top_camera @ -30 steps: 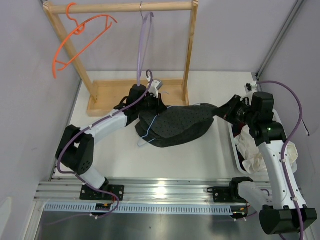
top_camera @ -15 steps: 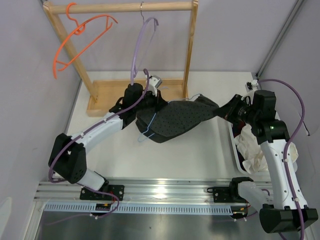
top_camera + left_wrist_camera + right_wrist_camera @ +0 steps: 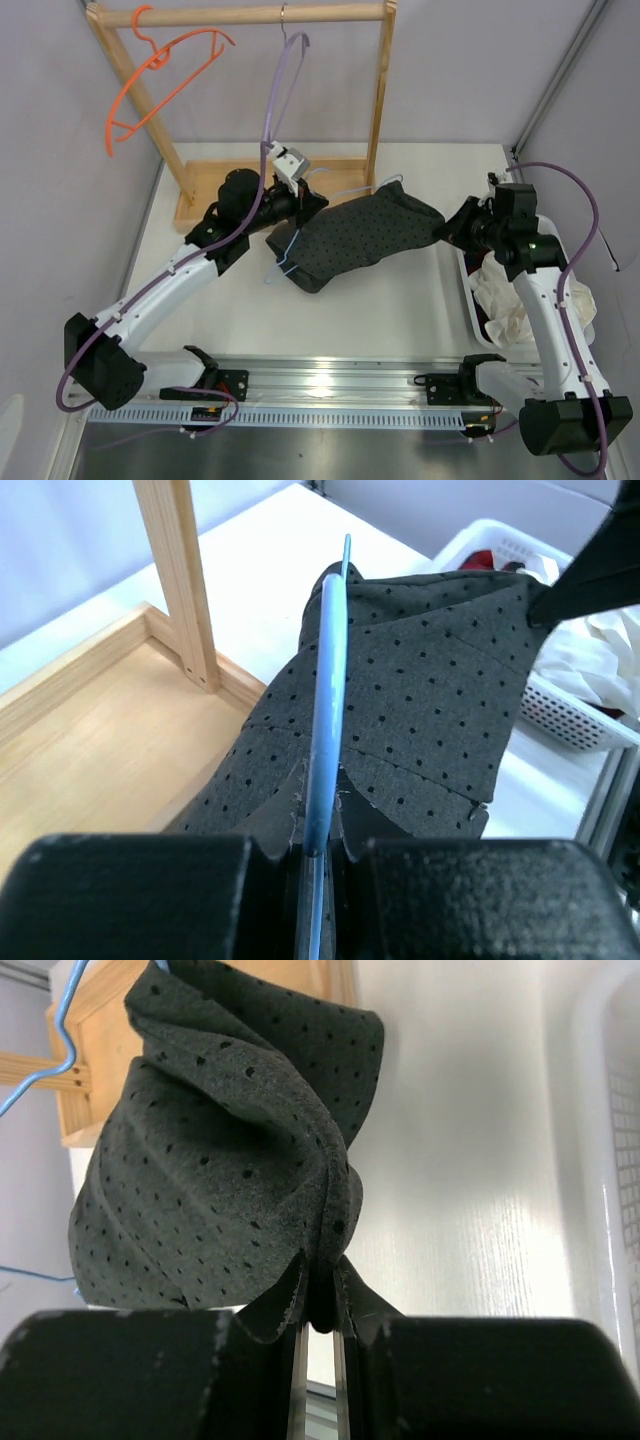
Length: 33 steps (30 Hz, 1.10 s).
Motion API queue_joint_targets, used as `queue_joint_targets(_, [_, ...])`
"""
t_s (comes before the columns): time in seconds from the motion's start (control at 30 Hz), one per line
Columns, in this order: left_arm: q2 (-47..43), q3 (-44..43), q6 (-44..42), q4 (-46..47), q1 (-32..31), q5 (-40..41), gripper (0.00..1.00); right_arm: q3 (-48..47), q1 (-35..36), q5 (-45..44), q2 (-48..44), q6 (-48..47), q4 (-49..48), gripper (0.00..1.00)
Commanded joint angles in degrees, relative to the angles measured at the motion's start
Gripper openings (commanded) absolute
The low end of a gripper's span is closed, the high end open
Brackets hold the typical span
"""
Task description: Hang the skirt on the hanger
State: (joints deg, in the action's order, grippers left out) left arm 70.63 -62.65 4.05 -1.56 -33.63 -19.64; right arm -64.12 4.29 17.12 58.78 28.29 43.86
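Note:
The dark grey dotted skirt (image 3: pixel 350 240) hangs stretched between both grippers above the table, sloping down to the left. The light-blue wire hanger (image 3: pixel 287 250) runs through it, a loop showing below the fabric's left end. My left gripper (image 3: pixel 305 200) is shut on the hanger (image 3: pixel 326 700), the blue wire pinched between its jaws with the skirt (image 3: pixel 430 700) draped over it. My right gripper (image 3: pixel 447 227) is shut on a bunched corner of the skirt (image 3: pixel 230 1160). A piece of the hanger (image 3: pixel 50 1060) shows at the left of the right wrist view.
A wooden rack (image 3: pixel 240 15) stands at the back, its base board (image 3: pixel 215 185) just behind the left gripper. An orange hanger (image 3: pixel 150 80) and a purple hanger (image 3: pixel 283 80) hang from its rail. A white basket (image 3: pixel 505 300) with white cloth sits at the right.
The left arm has stretched out and lifted the hanger end; the skirt has risen off the table and bunched narrower. The right gripper has shifted slightly down, still holding its corner.

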Motion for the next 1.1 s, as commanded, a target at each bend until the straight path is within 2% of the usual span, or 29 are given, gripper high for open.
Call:
queue_joint_targets(0.0, [2.3,0.77,0.52,3.23,-0.39,-2.87,0.0,0.56,3.24,-4.19,0.55,-1.4,-1.58,0.0])
queue_joint_targets(0.17, [8.46,1.39,0.07,3.32,-4.07,4.85,0.0,2.15,10.81,-13.22,1.59,-1.05,-2.02,0.02])
queue_joint_targets(0.23, [10.48,1.66,1.13,4.72,-4.34,5.66,0.0,2.85,13.88,-16.14,2.74,-0.96,-1.67,0.06])
queue_joint_targets(0.33, [12.24,1.31,2.18,5.17,-4.25,5.58,0.0,4.08,16.44,-22.82,3.44,-0.26,-1.14,0.27])
queue_joint_targets(0.37, [13.12,1.04,2.1,5.08,-4.34,5.66,0.0,4.26,18.54,-24.58,3.36,-0.17,-0.79,0.39])
queue_joint_targets(0.43, [13.65,0.25,2.1,4.64,-4.34,5.31,0.0,4.35,21.61,-29.24,3.09,1.14,0.17,0.53])
queue_joint_targets(0.47, [14.35,-0.18,2.1,4.38,-4.34,5.14,0.0,4.35,22.85,-30.82,2.74,1.67,0.35,0.66])
queue_joint_targets(0.57, [15.24,-1.33,1.84,3.59,-4.25,4.17,0.0,4.09,28.29,-34.44,1.25,4.12,0.09,0.77])
queue_joint_targets(0.67, [16.12,-2.03,1.66,2.88,-4.25,2.85,0.0,5.83,33.3,-32.95,0.81,7.11,-3.68,0.77])
queue_joint_targets(0.77, [16.29,-1.6,1.83,3.23,-4.25,1.89,0.0,8.3,42.7,-33.02,1.59,8.7,-11.41,0.77])
queue_joint_targets(0.8, [16.55,-1.77,1.92,3.23,-4.25,1.71,0.0,9.09,47.77,-34.86,3.68,8.62,-12.99,0.76])
queue_joint_targets(0.9, [17.34,-2.56,2.27,2.71,-4.17,0.83,0.0,8.75,56.49,-40.14,10.17,7.31,-18.53,0.72])
queue_joint_targets(0.93, [17.7,-3.34,2.1,2.44,-4.25,0.13,0.0,8.83,58.27,-41.11,12.04,6.08,-22.28,0.72])
queue_joint_targets(1.07, [18.84,-5.37,1.75,-0.63,-4.17,-1.01,0.0,5.24,65.04,-50.13,22.93,2.74,-25.58,0.7])
